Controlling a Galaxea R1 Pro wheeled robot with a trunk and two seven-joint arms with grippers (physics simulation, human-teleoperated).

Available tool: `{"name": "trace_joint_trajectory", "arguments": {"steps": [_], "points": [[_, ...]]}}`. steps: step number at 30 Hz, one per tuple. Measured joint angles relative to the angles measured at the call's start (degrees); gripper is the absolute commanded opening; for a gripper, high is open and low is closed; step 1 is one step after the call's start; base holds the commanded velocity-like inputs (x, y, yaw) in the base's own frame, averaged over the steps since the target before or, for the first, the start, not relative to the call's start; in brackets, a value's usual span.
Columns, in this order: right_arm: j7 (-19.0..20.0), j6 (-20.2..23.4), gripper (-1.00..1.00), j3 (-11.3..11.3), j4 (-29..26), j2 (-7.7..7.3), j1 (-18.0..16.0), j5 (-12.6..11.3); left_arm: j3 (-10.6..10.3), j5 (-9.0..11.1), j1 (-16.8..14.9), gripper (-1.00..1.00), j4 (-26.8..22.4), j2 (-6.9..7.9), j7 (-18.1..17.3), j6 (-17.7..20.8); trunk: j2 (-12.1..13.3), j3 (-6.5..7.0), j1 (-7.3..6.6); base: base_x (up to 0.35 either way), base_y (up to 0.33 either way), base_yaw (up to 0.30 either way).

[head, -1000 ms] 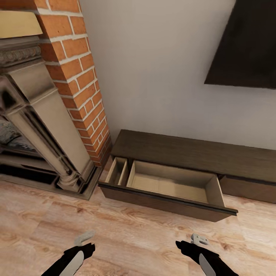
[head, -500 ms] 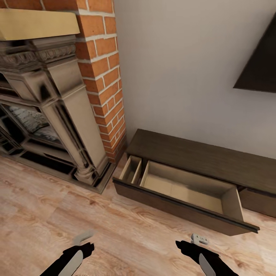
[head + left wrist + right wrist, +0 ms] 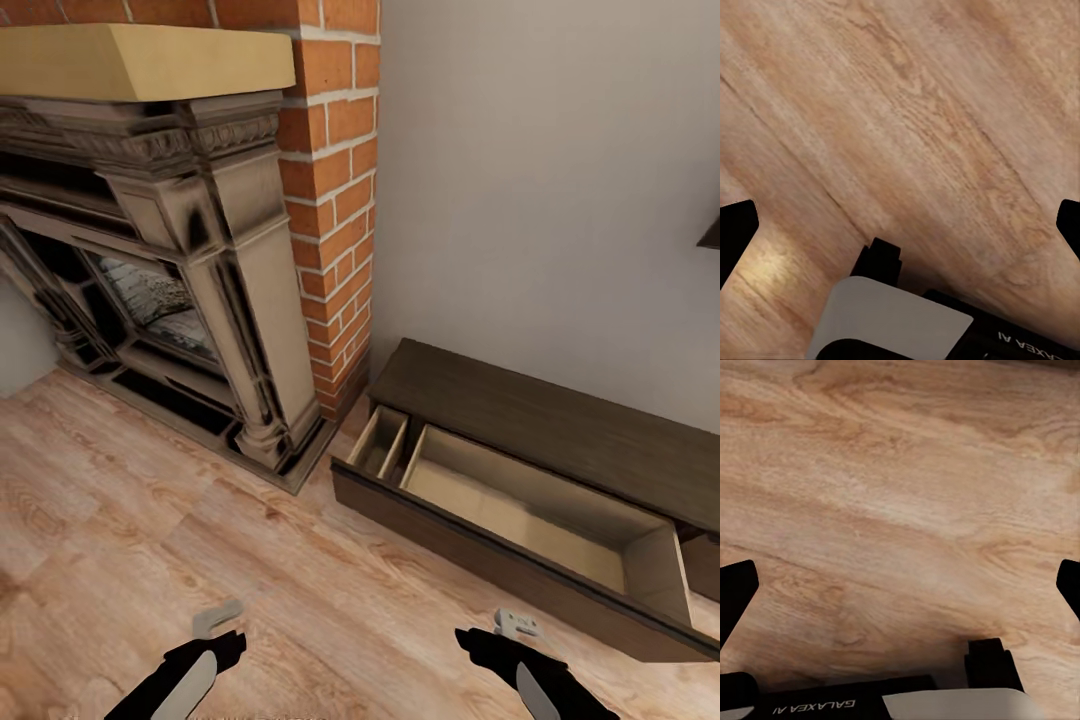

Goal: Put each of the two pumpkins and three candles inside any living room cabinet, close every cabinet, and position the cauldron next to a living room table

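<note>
The long, low dark-brown cabinet [image 3: 560, 425] stands against the wall at the right. Its wide drawer [image 3: 520, 505] is pulled out and its beige inside holds nothing; a narrow side compartment [image 3: 380, 445] is bare too. Both grippers hang low over the wooden floor, in front of the cabinet and apart from it. My left gripper [image 3: 215, 620] is open, its dark fingertips [image 3: 736, 225] spread wide over bare planks. My right gripper [image 3: 515, 627] is open as well, fingertips [image 3: 736, 585] far apart with nothing between them. Pumpkins, candles and cauldron are out of view.
An ornate grey fireplace [image 3: 180, 280] with a tan mantel [image 3: 140, 60] stands at the left, beside a red brick column [image 3: 335, 210]. A dark corner of a wall panel [image 3: 710, 235] shows at the right edge. Light wooden floor [image 3: 150, 520] spreads before the fireplace and cabinet.
The whole picture has slid to the right, so the camera has turned left: more of the fireplace shows, less of the cabinet and wall panel. Both grippers keep their pose.
</note>
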Motion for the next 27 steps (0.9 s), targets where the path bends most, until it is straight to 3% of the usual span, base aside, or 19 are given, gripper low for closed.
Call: {"name": "trace_joint_trajectory", "arguments": {"steps": [13,21,27], "points": [[-0.1,-0.8,1.0,1.2,0.0,1.22,0.0,0.1,0.0,0.4,0.0,1.0,0.0,0.39,-0.1,0.2,0.0,0.1,0.0,0.0,0.0,0.289],[-0.2,-0.8,1.0,1.5,0.0,1.46,0.0,0.1,0.0,0.4,0.0,1.0,0.1,0.4,-0.2,0.1,3.2,1.83,-1.75,0.0,0.0,0.281],[-0.2,-0.8,1.0,1.6,0.0,1.62,0.0,0.2,0.0,0.4,0.0,1.0,0.0,0.4,-0.2,0.1,3.2,2.1,-1.76,0.0,0.0,0.277]]}}
